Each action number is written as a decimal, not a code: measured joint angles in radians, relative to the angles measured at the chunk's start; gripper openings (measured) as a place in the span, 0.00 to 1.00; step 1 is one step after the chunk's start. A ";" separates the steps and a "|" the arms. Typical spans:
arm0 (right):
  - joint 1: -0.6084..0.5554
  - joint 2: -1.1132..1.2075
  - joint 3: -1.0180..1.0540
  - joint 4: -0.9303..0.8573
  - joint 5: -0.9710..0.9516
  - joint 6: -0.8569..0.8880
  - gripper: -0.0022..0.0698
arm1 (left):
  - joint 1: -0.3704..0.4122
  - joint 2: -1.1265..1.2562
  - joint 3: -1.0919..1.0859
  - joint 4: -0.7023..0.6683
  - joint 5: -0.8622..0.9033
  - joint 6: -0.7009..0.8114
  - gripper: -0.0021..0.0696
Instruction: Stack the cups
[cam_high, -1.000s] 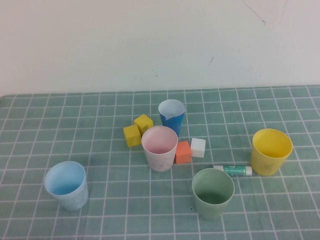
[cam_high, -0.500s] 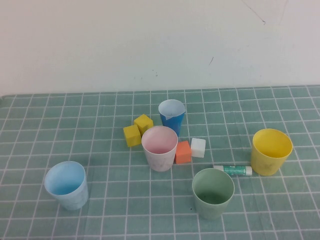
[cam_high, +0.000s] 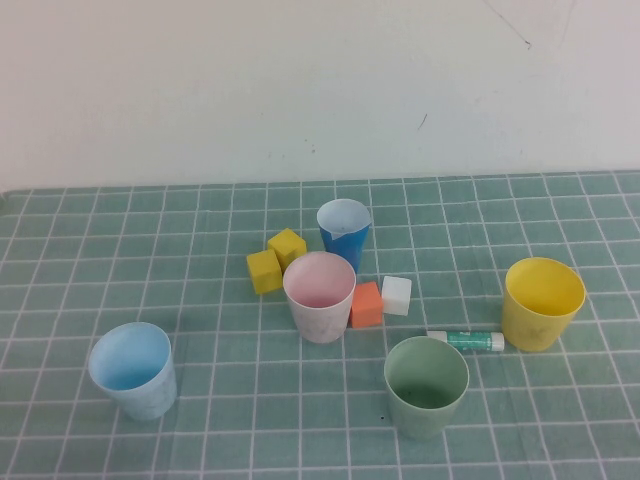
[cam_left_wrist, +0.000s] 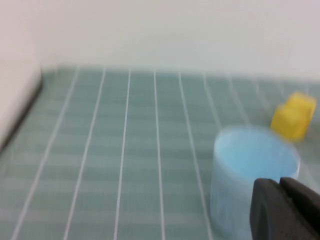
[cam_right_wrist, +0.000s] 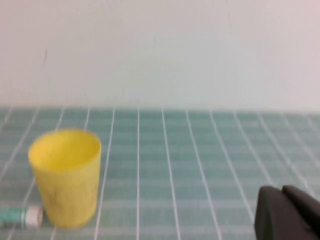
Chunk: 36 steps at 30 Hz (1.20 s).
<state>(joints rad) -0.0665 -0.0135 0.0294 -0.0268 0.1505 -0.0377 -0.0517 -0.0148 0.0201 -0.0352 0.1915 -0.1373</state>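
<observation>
Five cups stand upright and apart on the green gridded mat. In the high view the pale pink cup (cam_high: 319, 296) is in the middle, the light blue cup (cam_high: 132, 370) at front left, the sage green cup (cam_high: 426, 386) at front centre and the yellow cup (cam_high: 541, 303) at right. Neither arm shows there. In the left wrist view my left gripper (cam_left_wrist: 280, 186) is shut and empty, just in front of the light blue cup (cam_left_wrist: 245, 175). In the right wrist view my right gripper (cam_right_wrist: 282, 192) is shut and empty, well to the side of the yellow cup (cam_right_wrist: 66, 175).
A darker blue cup (cam_high: 343, 236) stands behind the pink one. Two yellow cubes (cam_high: 275, 260) lie left of it, and an orange cube (cam_high: 366, 304) and a white cube (cam_high: 396, 295) right of the pink cup. A glue stick (cam_high: 465, 340) lies by the yellow cup.
</observation>
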 joint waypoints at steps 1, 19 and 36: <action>0.000 0.000 0.000 0.000 -0.065 0.000 0.03 | 0.000 0.000 0.000 0.000 -0.050 0.000 0.03; 0.000 0.000 0.000 0.090 -0.865 -0.005 0.03 | 0.000 0.000 0.000 0.000 -0.868 0.044 0.03; 0.000 0.000 -0.143 0.078 -0.543 -0.005 0.03 | 0.002 0.000 -0.074 -0.063 -0.540 0.046 0.03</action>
<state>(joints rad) -0.0665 -0.0135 -0.1133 0.0511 -0.3923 -0.0429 -0.0499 -0.0148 -0.0542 -0.0986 -0.3486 -0.0910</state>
